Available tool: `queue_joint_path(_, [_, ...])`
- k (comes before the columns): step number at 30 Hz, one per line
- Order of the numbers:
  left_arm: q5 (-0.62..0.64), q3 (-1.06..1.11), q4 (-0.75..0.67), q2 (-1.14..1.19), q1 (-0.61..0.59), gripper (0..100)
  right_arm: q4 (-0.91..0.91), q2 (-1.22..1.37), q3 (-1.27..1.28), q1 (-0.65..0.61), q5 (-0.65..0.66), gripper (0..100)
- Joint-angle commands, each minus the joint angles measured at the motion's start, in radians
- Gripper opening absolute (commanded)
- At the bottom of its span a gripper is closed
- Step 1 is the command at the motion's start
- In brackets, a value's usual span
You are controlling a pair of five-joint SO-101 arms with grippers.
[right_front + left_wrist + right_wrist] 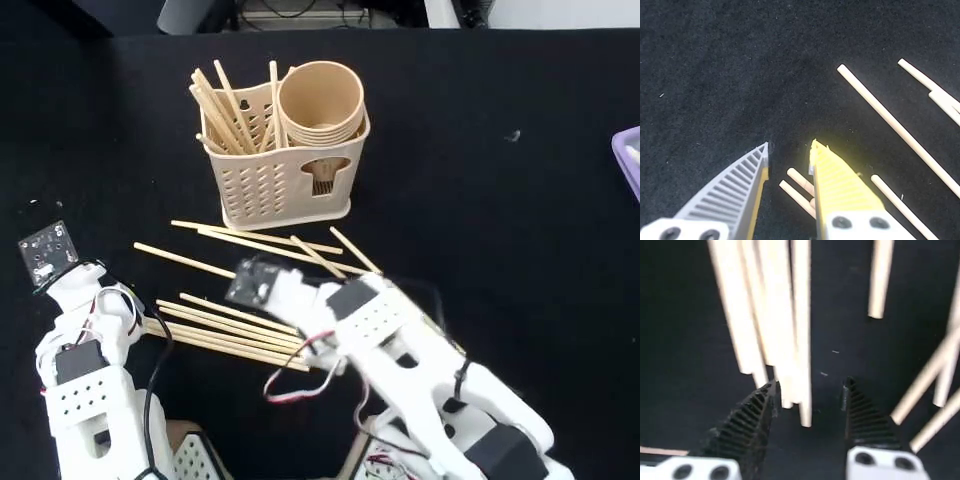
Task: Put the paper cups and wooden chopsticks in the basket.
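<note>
A beige slotted basket (262, 185) stands at the table's far middle. Several wooden chopsticks (225, 110) lean in its left compartment, and stacked paper cups (320, 100) fill its right one. More chopsticks lie loose on the black table: a bundle (230, 335) between the two arms and others (270, 243) just in front of the basket. My right gripper (810, 385) is open, with the ends of a chopstick bundle (790, 315) lying between its black fingers. My left gripper (790, 145) is open just above the table, with two chopstick ends (797, 187) beside its yellow finger (840, 185).
The left arm (80, 350) is at the near left and the right arm (400, 340) at the near middle. The corner of a purple container (628, 160) shows at the right edge. Black table surface stretches right of the basket.
</note>
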Motion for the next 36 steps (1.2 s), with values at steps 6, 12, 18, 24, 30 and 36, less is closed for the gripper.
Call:
queue_joint_path(6, [0.008, -0.007, -0.009, -0.009, 0.013, 15, 0.005, 0.001, -0.002, 0.150, 0.124, 7.3])
queue_joint_path(12, [0.008, -0.007, -0.009, -0.009, 0.012, 15, 0.032, 0.005, -0.038, -0.037, 0.005, 24.8])
queue_joint_path(18, [0.008, -0.007, -0.008, -0.009, 0.007, 15, -0.078, 0.010, 0.048, -0.103, -0.006, 21.2])
queue_joint_path(24, [0.008, -0.007, -0.012, -0.009, 0.012, 15, -0.141, 0.010, 0.124, -0.011, 0.049, 15.5])
queue_joint_path(30, [0.008, -0.007, -0.009, -0.009, 0.007, 15, -0.138, 0.001, 0.097, 0.124, 0.103, 1.1])
queue_joint_path(36, [0.008, -0.007, -0.009, -0.009, 0.007, 15, -0.097, 0.001, -0.008, 0.296, 0.180, 1.1])
